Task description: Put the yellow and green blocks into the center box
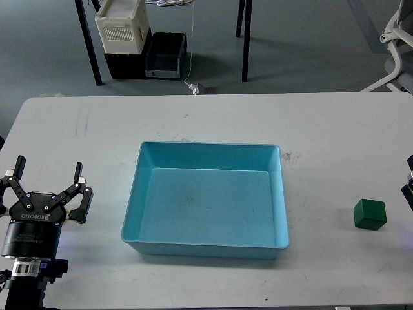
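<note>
At about 8 o'clock on the white counter point(90, 129), the left hand point(47, 187) points up the view with its two fingers spread well apart and nothing between them. Nothing lies between it and the center box point(137, 194), a light-blue tray sitting mid-counter with its floor bare. At 4 o'clock, well apart from the tray's right wall, the green block point(370, 214) rests flat on the counter with open surface all around it. Just beyond it, at the right edge, a sliver of dark gear shows, perhaps the right hand point(409, 184); its fingers cannot be told. Past the far counter edge, at 11 o'clock, a white crate point(120, 26) stands on the floor by a black bin point(164, 55), between dark table legs point(88, 42).
</note>
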Controlling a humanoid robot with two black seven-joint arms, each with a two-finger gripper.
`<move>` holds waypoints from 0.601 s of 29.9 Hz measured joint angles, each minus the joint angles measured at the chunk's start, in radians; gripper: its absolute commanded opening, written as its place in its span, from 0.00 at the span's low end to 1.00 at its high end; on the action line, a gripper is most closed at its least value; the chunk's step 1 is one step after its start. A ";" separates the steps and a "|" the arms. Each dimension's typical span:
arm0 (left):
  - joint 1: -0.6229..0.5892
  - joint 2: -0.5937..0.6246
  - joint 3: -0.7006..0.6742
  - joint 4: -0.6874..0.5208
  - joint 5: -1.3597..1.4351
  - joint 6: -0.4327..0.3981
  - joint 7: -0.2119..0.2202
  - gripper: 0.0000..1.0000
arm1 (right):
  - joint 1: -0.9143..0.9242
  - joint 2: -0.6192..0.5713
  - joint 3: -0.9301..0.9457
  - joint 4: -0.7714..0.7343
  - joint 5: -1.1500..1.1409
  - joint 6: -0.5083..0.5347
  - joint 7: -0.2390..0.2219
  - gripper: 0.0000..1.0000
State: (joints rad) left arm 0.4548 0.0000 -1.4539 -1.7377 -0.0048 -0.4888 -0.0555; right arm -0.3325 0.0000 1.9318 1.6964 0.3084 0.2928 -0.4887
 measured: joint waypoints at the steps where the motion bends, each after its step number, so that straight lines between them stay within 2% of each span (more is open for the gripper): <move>1: 0.000 0.000 0.002 0.000 -0.006 0.000 0.000 1.00 | 0.000 0.000 0.002 0.000 0.000 0.003 0.000 1.00; 18: -0.005 0.000 0.017 -0.002 -0.042 0.000 0.012 1.00 | 0.016 -0.001 0.044 -0.009 -0.001 0.065 0.000 1.00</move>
State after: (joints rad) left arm 0.4496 0.0000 -1.4371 -1.7395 -0.0468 -0.4888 -0.0440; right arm -0.3160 -0.0005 1.9762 1.6869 0.3074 0.3580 -0.4887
